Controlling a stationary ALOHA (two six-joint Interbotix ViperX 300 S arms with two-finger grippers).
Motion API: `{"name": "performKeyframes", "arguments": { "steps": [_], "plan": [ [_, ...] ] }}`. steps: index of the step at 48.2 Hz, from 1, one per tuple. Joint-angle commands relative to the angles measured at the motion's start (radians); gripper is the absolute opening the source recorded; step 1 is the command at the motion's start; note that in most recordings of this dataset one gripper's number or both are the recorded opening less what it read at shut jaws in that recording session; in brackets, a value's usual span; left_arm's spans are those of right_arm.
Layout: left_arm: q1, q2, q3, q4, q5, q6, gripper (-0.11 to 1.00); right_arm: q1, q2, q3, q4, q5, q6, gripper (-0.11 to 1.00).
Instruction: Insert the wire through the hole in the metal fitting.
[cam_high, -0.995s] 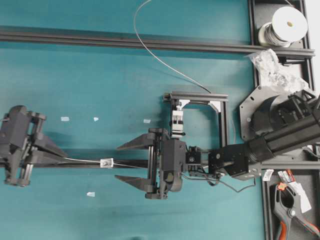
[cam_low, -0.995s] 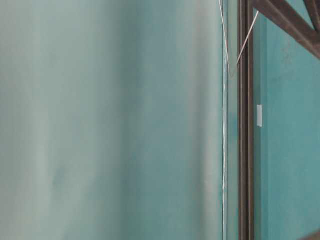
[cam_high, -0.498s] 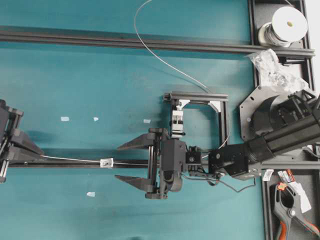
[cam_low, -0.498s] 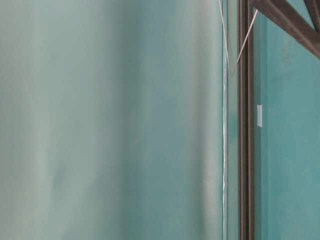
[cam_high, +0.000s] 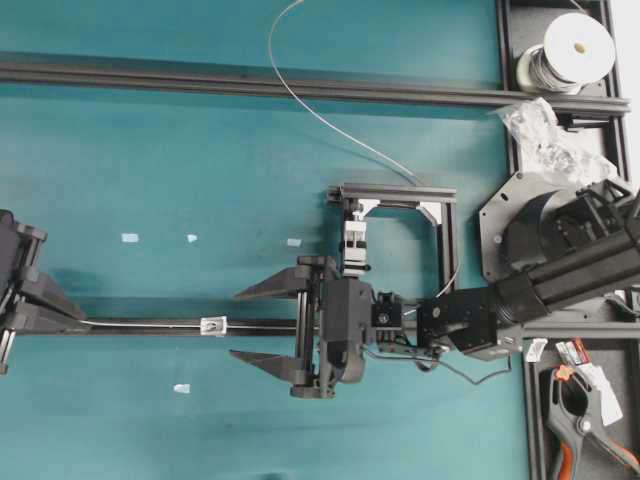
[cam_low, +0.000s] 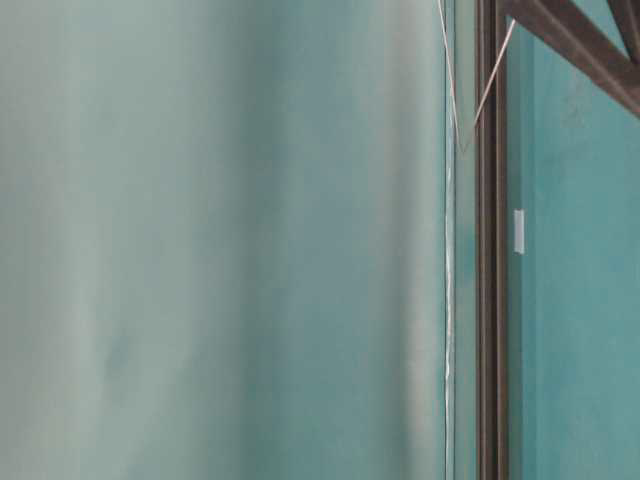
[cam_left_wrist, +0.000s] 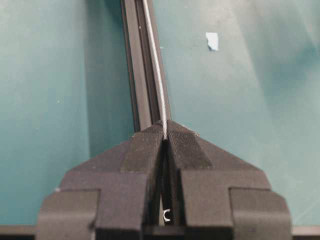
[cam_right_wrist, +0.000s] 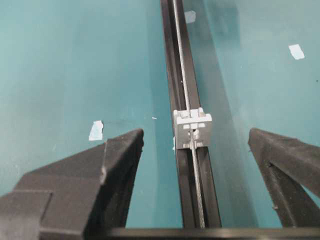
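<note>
My left gripper (cam_high: 80, 320) sits at the far left edge of the overhead view, shut on the end of the thin silvery wire (cam_high: 150, 322). The left wrist view shows the wire (cam_left_wrist: 156, 70) pinched at the gripper's (cam_left_wrist: 164, 134) tips. From there it runs right along a black rail (cam_high: 265, 327) and through the small silver metal fitting (cam_high: 213, 325). In the right wrist view the wire (cam_right_wrist: 198, 190) enters the fitting (cam_right_wrist: 192, 129) at its centre hole and leaves on the far side. My right gripper (cam_high: 234, 324) stands open, its fingers (cam_right_wrist: 120, 165) either side of the rail, just right of the fitting.
Behind the right wrist stands a white-and-black clamp block (cam_high: 355, 245) in a small black frame (cam_high: 395, 192). The wire's slack loops up across a long rail (cam_high: 200, 80). A wire spool (cam_high: 570, 50), a plastic bag (cam_high: 545, 130) and a hand clamp (cam_high: 585, 410) lie right. Tape scraps (cam_high: 130, 238) dot the mat.
My left gripper has moved left toward the view's edge, still shut on the wire, drawing more wire through the fitting. The right gripper and fitting have not moved.
</note>
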Motion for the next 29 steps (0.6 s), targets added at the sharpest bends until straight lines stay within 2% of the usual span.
{"name": "performKeyframes", "arguments": {
  "steps": [1,9,16,21,29],
  "plan": [
    [-0.006,-0.009,-0.017,0.003,0.002,0.000,-0.10,0.002,-0.029,-0.015,-0.005,-0.005,0.000,0.95],
    [0.000,-0.009,-0.020,0.003,0.026,-0.002,-0.08,0.002,-0.029,-0.017,-0.005,-0.005,0.000,0.95],
    [0.003,-0.009,-0.020,0.002,0.028,-0.002,0.06,0.002,-0.029,-0.017,-0.005,-0.005,-0.002,0.95],
    [0.012,-0.011,-0.017,0.002,0.028,-0.002,0.29,0.002,-0.029,-0.017,-0.005,-0.005,0.000,0.95],
    [0.021,-0.015,-0.015,0.002,0.028,0.000,0.79,0.002,-0.029,-0.017,-0.005,-0.005,0.000,0.95]
  ]
}}
